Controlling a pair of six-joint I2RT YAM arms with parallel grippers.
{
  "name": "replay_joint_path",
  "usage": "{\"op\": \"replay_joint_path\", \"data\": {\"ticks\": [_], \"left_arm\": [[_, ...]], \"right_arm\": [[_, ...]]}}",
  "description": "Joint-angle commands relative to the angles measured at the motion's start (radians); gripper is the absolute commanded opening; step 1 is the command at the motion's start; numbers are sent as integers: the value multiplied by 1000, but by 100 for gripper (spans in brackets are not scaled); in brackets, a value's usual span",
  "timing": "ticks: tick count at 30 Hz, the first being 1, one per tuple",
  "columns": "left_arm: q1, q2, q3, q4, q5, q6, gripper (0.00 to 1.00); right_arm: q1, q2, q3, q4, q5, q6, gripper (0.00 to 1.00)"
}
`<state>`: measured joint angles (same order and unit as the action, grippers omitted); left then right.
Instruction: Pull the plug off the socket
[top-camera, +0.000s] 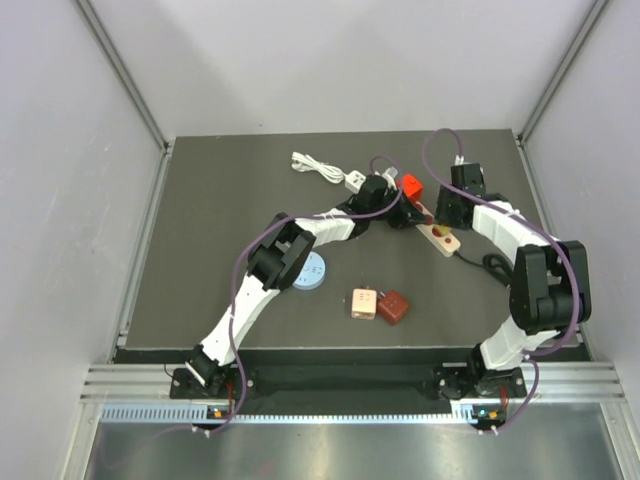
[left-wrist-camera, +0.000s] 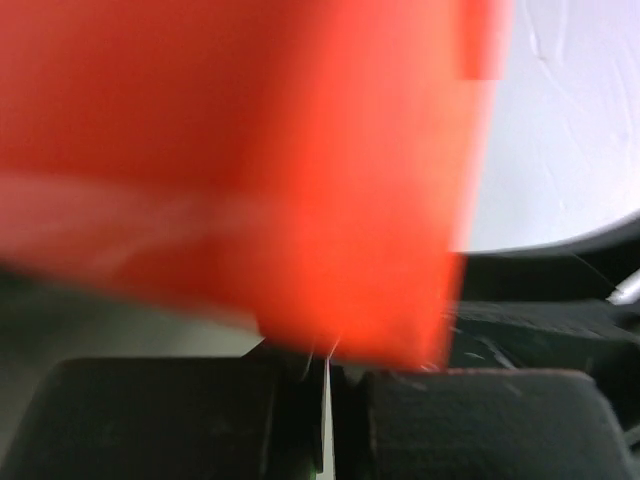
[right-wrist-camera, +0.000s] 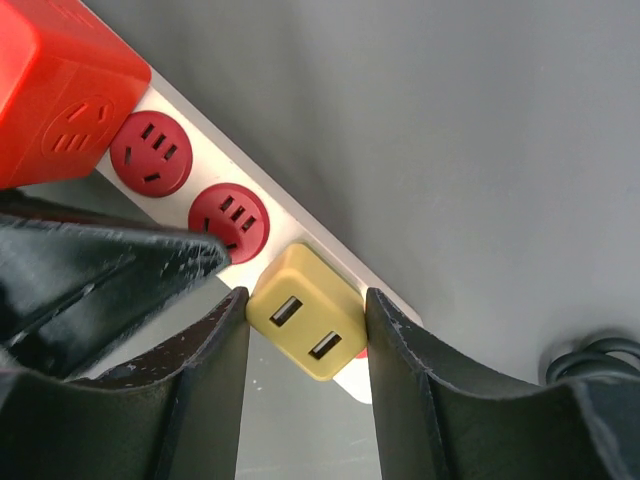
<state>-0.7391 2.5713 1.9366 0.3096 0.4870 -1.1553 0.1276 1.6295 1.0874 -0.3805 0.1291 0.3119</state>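
Two grippers: we find both at the power strip (top-camera: 441, 238), toward the far right of the table (top-camera: 220, 220).
Left gripper (left-wrist-camera: 325, 375): clenched. Its dark fingers (left-wrist-camera: 150, 420) nearly meet, with only a thin slit between them. We see nothing between the pads.
Red plug (left-wrist-camera: 250, 150): blurred and filling the left wrist view just beyond those fingertips. From above and in the right wrist view it sits at the strip's far end, beside the red sockets (right-wrist-camera: 150, 155). We cannot tell whether its pins are seated.
Right gripper (right-wrist-camera: 306, 296): grasping the yellow adapter (right-wrist-camera: 305, 325), one finger pressed against each side.
Yellow adapter: plugged into the strip, next to two vacant red sockets, with two USB slots facing up.
Black cord (top-camera: 490, 265): runs off the strip's near end, looping toward the right arm's base.
White cable (top-camera: 320, 168): coiled near the far edge, left of the left gripper.
Blue disc (top-camera: 310, 272): flat on the table, partly under the left arm.
Beige cube (top-camera: 363, 303): near the table's middle front, touching the dark red cube (top-camera: 393, 307) on its right.
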Motion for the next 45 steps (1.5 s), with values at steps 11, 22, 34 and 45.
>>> {"op": "replay_joint_path", "data": {"ticks": [11, 22, 34, 45], "left_arm": [[-8, 44, 65, -132, -123, -24, 0], [-22, 35, 13, -161, -117, -4, 0], [-23, 32, -25, -164, -105, -17, 0], [-25, 39, -51, -210, -107, -17, 0]], "right_arm": [[6, -59, -37, 19, -43, -82, 63], [6, -53, -49, 43, -38, -109, 68], [3, -17, -41, 147, -25, -247, 2], [-11, -148, -152, 361, -88, -260, 0]]}}
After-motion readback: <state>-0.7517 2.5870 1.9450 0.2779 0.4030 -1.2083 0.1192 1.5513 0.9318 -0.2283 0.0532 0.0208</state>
